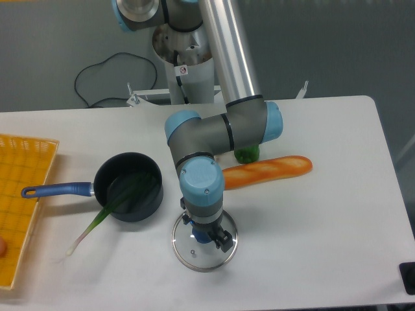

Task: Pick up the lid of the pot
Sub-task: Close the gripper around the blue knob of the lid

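At the left edge is a yellow basket [26,168], with part of an orange thing [2,245] showing inside. Next comes a black pot [148,208], its blue handle [57,190] pointing left towards the basket. A leek [100,217] has its green end in the pot and leans out over the near rim, the pale end pointing near and left. A black cable [104,59] curves beyond the far edge of the table [311,259].

To the right of the pot and nearer lies the pot lid [188,259], glass with a metal rim. It is flat and round, so it has no long axis; its blue knob [201,236] points up, and a small hole sits to the near left of the knob. The gripper [205,231] points down over the lid, open, one fingertip to the far left of the knob and the other to the near right. I cannot tell if they touch the glass.

Farther back, partly behind the arm [201,175], is a green vegetable [248,154]. A long loaf [275,170] runs rightwards from behind the arm, its right end slightly farther away. A black object [408,272] sits at the near right edge.
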Robot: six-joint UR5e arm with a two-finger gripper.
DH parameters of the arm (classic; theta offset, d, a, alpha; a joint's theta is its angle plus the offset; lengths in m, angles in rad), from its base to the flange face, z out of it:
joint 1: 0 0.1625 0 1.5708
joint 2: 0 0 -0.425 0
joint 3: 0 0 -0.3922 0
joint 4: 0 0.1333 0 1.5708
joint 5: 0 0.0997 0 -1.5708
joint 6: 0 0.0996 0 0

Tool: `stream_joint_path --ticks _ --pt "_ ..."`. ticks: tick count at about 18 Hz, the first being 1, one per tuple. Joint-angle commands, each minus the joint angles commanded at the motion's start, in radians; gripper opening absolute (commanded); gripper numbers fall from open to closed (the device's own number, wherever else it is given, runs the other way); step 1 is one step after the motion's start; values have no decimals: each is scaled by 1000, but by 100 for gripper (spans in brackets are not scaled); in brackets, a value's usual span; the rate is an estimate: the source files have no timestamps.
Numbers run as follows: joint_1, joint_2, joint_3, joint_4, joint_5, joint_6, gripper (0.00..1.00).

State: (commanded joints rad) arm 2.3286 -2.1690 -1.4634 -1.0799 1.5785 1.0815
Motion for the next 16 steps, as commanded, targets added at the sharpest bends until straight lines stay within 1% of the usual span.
stream_joint_path --ticks 3,5,12,16 --pt "-3 -6 -5 0 -2 -8 100" --pt "-3 -6 -23 3 -5 1 100" --pt "5 -6 -26 12 -9 28 100" --pt "6 -8 -26 15 -9 29 94"
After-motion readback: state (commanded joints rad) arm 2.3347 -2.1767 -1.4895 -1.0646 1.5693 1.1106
